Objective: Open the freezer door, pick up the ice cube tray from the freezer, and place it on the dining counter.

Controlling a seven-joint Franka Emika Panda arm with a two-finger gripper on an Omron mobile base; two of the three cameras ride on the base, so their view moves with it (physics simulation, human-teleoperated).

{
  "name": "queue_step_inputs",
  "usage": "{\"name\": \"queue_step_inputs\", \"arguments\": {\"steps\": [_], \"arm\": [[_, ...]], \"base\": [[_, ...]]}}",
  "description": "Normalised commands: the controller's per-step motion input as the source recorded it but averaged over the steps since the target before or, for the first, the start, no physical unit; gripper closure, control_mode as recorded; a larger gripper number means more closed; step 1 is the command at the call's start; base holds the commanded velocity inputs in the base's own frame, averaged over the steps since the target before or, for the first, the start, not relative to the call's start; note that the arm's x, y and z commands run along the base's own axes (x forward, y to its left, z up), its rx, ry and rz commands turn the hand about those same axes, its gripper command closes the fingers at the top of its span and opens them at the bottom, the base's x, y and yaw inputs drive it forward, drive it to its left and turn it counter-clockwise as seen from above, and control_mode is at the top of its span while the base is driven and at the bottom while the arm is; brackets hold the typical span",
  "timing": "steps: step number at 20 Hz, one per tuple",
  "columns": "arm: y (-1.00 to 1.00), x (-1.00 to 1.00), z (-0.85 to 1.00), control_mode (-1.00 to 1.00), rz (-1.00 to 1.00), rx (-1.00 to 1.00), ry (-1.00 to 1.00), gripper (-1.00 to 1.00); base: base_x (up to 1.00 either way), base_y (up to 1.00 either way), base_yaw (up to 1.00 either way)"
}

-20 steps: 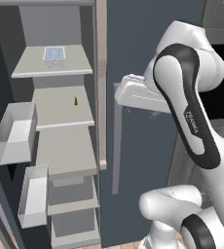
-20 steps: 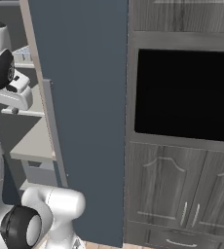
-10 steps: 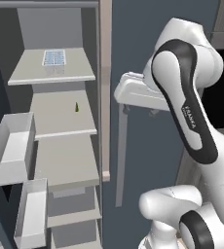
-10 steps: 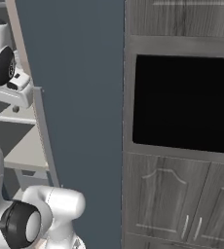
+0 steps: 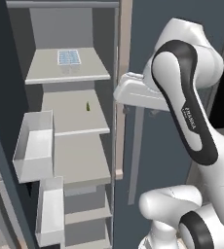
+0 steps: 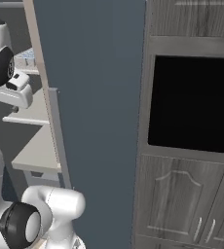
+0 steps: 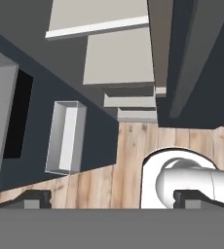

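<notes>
The freezer door stands swung wide at the left, with white bins on its inner side. The freezer is open, showing flat grey shelves. On the top shelf lies the ice cube tray, light grey with pale blue cells. My hand hovers by the freezer's right edge, lower than the tray and to its right. It points down. My gripper is open, its fingertips far apart with nothing between them. The dining counter is out of view.
A plain slate-blue door with a long grey handle stands right of the freezer. A dark wood oven cabinet stands beyond it. A small dark green thing sits on the second shelf. Wood floor lies below.
The whole picture has slid to the right, so the base has moved and the freezer opening sits nearer the middle. The arm keeps its pose, and the ice cube tray stays on its shelf.
</notes>
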Motion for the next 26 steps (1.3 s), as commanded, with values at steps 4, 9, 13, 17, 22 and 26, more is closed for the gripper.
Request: {"name": "queue_step_inputs", "arguments": {"steps": [4, 9, 13, 17, 22, 26], "arm": [[0.0, 0.0, 0.0, 1.0, 0.0, 0.0, 0.0, -1.0], [0.0, 0.0, 0.0, 1.0, 0.0, 0.0, 0.0, -1.0], [0.0, 0.0, 0.0, 1.0, 0.0, 0.0, 0.0, -1.0], [0.0, 0.0, 0.0, 1.0, 0.0, 0.0, 0.0, -1.0], [0.19, 0.0, 0.0, -1.0, 0.0, -0.03, -0.12, -1.0], [0.54, 0.03, 0.06, -1.0, 0.0, -0.13, -0.2, -1.0]], "base": [[0.32, 0.02, -0.01], [0.43, 0.0, 0.0], [0.28, 0.01, 0.0], [0.02, 0.03, 0.0], [0.0, 0.01, 0.0], [0.0, 0.0, 0.0]]}}
